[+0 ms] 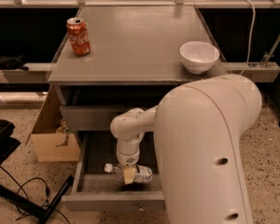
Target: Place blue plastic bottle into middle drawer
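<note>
The blue plastic bottle [143, 174] lies on its side in the open middle drawer [109, 201], white cap to the left. My gripper [129, 172] reaches straight down into the drawer and sits right on the bottle's middle, hiding part of it. My white arm fills the lower right of the view and hides the drawer's right part.
The grey drawer above [86, 117] is closed. On the grey cabinet top [135, 36] stand a red Coca-Cola can [79, 36] at the left and a white bowl [199, 56] at the right edge. A cardboard box [53, 143] and black stand legs [23, 206] are on the floor at left.
</note>
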`<state>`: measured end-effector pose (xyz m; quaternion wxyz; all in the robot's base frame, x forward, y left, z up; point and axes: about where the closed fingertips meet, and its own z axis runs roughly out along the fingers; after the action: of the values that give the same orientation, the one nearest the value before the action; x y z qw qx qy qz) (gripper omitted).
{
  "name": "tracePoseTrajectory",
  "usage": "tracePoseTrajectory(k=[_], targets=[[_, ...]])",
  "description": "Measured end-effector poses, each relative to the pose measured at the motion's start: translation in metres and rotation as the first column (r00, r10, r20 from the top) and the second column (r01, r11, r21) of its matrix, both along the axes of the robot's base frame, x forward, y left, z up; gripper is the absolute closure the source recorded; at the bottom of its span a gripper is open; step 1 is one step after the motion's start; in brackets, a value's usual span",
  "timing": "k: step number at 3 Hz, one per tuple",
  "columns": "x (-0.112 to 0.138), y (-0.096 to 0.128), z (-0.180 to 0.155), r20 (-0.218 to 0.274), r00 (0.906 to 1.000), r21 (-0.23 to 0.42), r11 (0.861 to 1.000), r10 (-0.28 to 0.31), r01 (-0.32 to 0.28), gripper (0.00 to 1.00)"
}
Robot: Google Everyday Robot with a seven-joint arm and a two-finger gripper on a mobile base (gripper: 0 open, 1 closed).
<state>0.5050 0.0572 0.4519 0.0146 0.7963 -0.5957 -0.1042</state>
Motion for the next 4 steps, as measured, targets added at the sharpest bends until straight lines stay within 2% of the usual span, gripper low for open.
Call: tracePoseTrajectory(k=[1,2,3,4], targets=[[0.012,-0.014,-0.029,0.008,1.0,-0.08,0.997,0.004,-0.004,0.32],[0.026,-0.055,-0.063,0.042,0.9991,-0.158,0.987,0.001,0.005,0.56],[0.029,-0.062,-0.068,0.048,0.9988,-0.171,0.985,0.004,0.004,0.58],[0.029,-0.062,-0.068,0.048,0.9988,-0.171,0.985,0.004,0.004,0.35]])
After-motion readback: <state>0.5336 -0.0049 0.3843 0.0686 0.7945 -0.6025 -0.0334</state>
